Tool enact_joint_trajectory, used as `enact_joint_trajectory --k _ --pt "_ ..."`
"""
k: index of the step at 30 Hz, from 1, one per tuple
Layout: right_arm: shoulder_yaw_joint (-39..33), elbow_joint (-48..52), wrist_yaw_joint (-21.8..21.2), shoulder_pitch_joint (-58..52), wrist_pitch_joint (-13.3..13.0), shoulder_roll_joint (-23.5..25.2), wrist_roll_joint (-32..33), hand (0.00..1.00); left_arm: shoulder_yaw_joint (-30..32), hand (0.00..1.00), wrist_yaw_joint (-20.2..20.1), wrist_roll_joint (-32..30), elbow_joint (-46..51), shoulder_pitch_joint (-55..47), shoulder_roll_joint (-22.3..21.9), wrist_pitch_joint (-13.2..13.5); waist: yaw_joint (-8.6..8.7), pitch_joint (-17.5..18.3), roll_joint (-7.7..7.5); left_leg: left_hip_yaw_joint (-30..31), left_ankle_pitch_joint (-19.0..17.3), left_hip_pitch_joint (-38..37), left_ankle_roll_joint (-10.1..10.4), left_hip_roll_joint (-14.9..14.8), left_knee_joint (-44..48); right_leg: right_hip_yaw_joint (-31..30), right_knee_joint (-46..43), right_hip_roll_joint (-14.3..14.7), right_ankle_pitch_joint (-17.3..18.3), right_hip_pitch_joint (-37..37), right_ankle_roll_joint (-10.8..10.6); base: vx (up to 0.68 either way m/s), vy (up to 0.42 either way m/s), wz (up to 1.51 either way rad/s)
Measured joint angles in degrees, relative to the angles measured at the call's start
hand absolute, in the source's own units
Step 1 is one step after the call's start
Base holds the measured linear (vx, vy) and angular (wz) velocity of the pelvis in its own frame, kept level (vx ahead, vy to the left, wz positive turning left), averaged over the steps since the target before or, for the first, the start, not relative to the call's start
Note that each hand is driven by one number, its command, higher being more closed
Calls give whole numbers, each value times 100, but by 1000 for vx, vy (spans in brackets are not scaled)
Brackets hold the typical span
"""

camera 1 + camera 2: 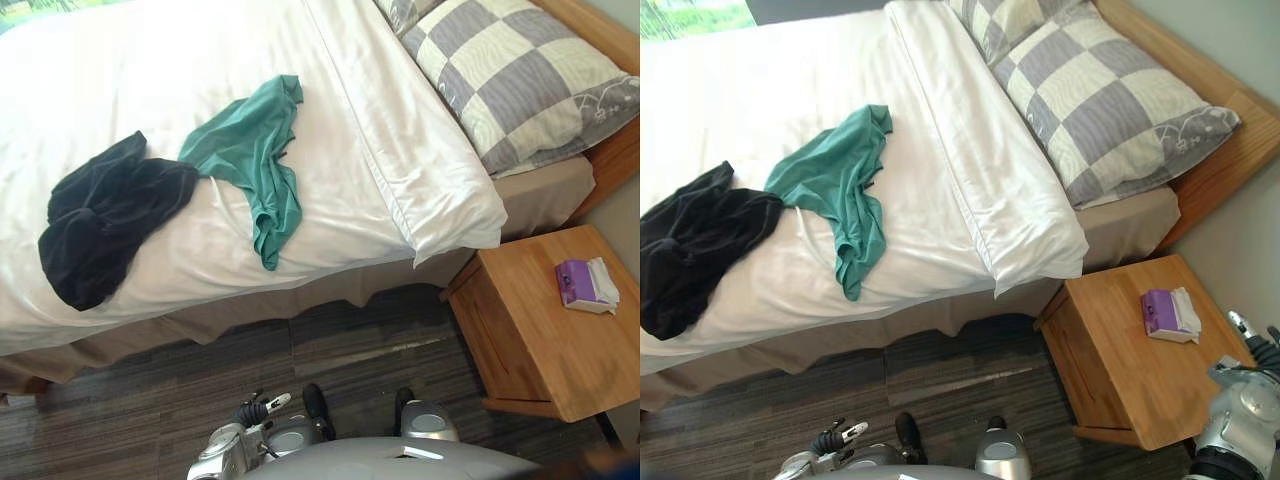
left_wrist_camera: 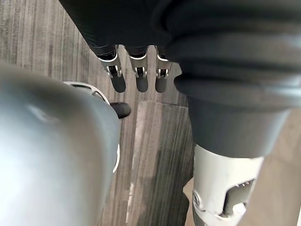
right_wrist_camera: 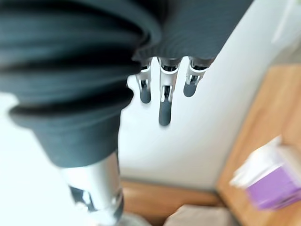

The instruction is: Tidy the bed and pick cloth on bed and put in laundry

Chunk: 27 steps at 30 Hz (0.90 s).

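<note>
A green cloth [image 1: 250, 150] lies crumpled on the white bed [image 1: 120, 80], near its middle and trailing toward the near edge. To its left a black cloth [image 1: 105, 215] lies bunched by the same edge. My left hand [image 2: 136, 75] hangs low over the wooden floor in front of the bed, its fingers straight and holding nothing. Beside the nightstand my right hand [image 3: 163, 101] hangs with relaxed, empty fingers. Both hands are well clear of the cloths.
A grey-and-cream checked pillow [image 1: 520, 70] rests at the head of the bed, with the white duvet's folded edge [image 1: 400, 140] beside it. A wooden nightstand [image 1: 540, 330] at the right carries a purple tissue pack [image 1: 585, 285]. Dark striped floor [image 1: 330, 340] runs along the bed.
</note>
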<state>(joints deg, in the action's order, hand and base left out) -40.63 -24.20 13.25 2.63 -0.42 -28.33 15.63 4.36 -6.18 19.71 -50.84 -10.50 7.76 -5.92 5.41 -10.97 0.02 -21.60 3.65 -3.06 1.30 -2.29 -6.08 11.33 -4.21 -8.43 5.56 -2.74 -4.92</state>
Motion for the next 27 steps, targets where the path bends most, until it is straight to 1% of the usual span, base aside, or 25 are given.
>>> enact_joint_trajectory --k 1,2,3,4,5,6,7,8,9,10,11,12,13,14,15,16,17,18,21,23,24,25,26,27 --pt "150 131 -87 42 0 -35 76 100 1 0 3 9 0 -26 0 5 -5 26 12 2 -2 1 -3 8 0 0 8 -6 -2 -4 -3 16 40 1" --pt "449 232 -309 249 1 -121 369 100 1 0 7 79 -2 -75 6 6 -12 70 28 5 -6 12 -9 22 0 -1 23 -20 -29 -30 -31 45 49 0" --pt "582 258 -427 360 0 -159 534 100 -4 0 8 124 -2 -92 16 3 -16 74 31 7 -9 10 -13 30 0 0 31 -26 -43 -36 -37 49 43 1" --pt "768 263 -606 567 0 -210 807 100 -16 0 11 168 -7 -121 32 -1 -27 80 33 12 -15 5 -24 40 1 2 31 -35 -58 -44 -28 53 41 4" --pt "1043 230 -901 981 -3 -240 1395 100 -43 0 12 169 -18 -187 52 -12 -39 83 32 27 -18 -6 -34 55 1 33 32 -56 -82 -63 -44 51 34 6" --pt "1154 191 -1004 1160 -6 -259 1569 100 -47 0 13 169 -26 -207 52 -15 -49 84 34 37 -17 -6 -39 61 1 50 32 -62 -93 -68 -52 60 31 8" --pt "1323 71 -1159 1444 -6 -321 1854 100 -75 0 11 169 -51 -219 58 -15 -101 87 43 51 -13 -3 -43 68 2 68 33 -70 -101 -72 -50 75 25 7" --pt "1519 -233 -1363 1865 -3 -447 2284 100 -162 0 5 174 -82 -218 82 -6 -207 115 94 70 5 7 -68 71 3 91 33 -71 -148 -80 6 81 18 8" --pt "1593 -418 -1473 2139 -2 -485 2488 100 -181 0 -3 194 -121 -216 84 3 -256 108 106 101 63 20 -148 75 4 136 35 -75 -155 -81 14 82 15 18" --pt "1761 -712 -1621 2639 -3 -593 2793 100 -211 0 -6 223 -144 -204 89 10 -319 32 144 196 82 31 -172 82 5 204 25 -83 -161 -85 24 49 6 24" --pt "1853 -829 -1696 2884 -5 -664 2938 100 -223 0 -10 234 -152 -185 86 12 -334 -12 167 216 95 53 -185 82 6 221 13 -89 -160 -82 27 23 16 35" --pt "2047 -1009 -1832 3416 -10 -788 3259 100 -287 0 -22 416 -163 -150 84 12 -368 -100 254 309 136 161 -189 89 11 249 -15 -107 -159 -34 31 17 33 34" --pt "2250 -1146 -1969 4002 -33 -933 3492 100 -404 0 -36 579 -155 -81 70 38 -427 -286 375 355 193 269 -197 92 36 307 -106 -126 -155 86 38 1 40 30" --pt "2346 -1198 -2022 4277 -67 -1010 3587 100 -434 0 -54 673 -157 -24 48 36 -467 -388 440 367 217 333 -196 93 37 324 -168 -138 -145 168 46 -39 38 27" --pt "2500 -1300 -2159 4792 -135 -1119 3788 100 -444 0 -98 865 -147 82 -7 35 -529 -568 585 421 286 495 -192 102 39 363 -326 -168 -107 371 67 -83 25 28" --pt "2612 -1331 -2218 5202 -179 -1126 3978 100 -487 0 -98 1078 -122 161 -23 38 -554 -747 693 485 345 633 -194 114 40 372 -519 -194 -36 573 76 -78 19 26" --pt "2667 -1331 -2234 5354 -198 -1126 4066 100 -522 0 -97 1170 -120 210 -18 40 -586 -862 724 490 364 662 -192 119 41 371 -641 -215 9 653 83 -71 3 20" --pt "2785 -1327 -2265 5528 -235 -1125 4224 100 -576 0 -99 1350 -110 274 -15 45 -634 -1052 771 507 391 707 -186 139 42 373 -880 -270 124 792 95 -60 -11 18" --pt "2971 -1279 -2259 5787 -254 -1125 4494 100 -649 0 -158 1581 -100 344 -13 57 -661 -1179 806 631 498 1054 -200 244 44 392 -1532 -462 399 1378 121 -19 -21 23" --pt "3046 -1269 -2180 6086 -262 -1129 4603 100 -698 0 -232 1595 -99 466 -19 60 -667 -1288 897 644 539 1209 -189 337 44 361 -1921 -608 570 1683 116 7 -13 20" --pt "3066 -1247 -2142 6224 -277 -1155 4604 100 -801 0 -239 1636 -94 561 -16 74 -691 -1337 972 646 561 1283 -215 395 45 347 -2130 -687 657 1853 112 -25 -15 20" --pt "3139 -1110 -2048 6291 -301 -1277 4600 100 -906 0 -264 1762 -94 702 -19 106 -761 -1385 1062 643 581 1416 -241 481 46 290 -2436 -806 792 2125 103 -29 -24 19" --pt "3204 -967 -1961 6299 -302 -1361 4596 100 -1015 0 -266 1815 -43 770 -26 126 -826 -1427 1117 628 596 1542 -261 539 48 213 -2644 -886 879 2359 108 -52 -40 21" --pt "3233 -855 -1871 6300 -301 -1374 4596 100 -1116 0 -268 1918 46 813 -35 140 -834 -1456 1178 636 621 1715 -245 589 74 193 -2833 -976 945 2601 117 -59 -76 26"
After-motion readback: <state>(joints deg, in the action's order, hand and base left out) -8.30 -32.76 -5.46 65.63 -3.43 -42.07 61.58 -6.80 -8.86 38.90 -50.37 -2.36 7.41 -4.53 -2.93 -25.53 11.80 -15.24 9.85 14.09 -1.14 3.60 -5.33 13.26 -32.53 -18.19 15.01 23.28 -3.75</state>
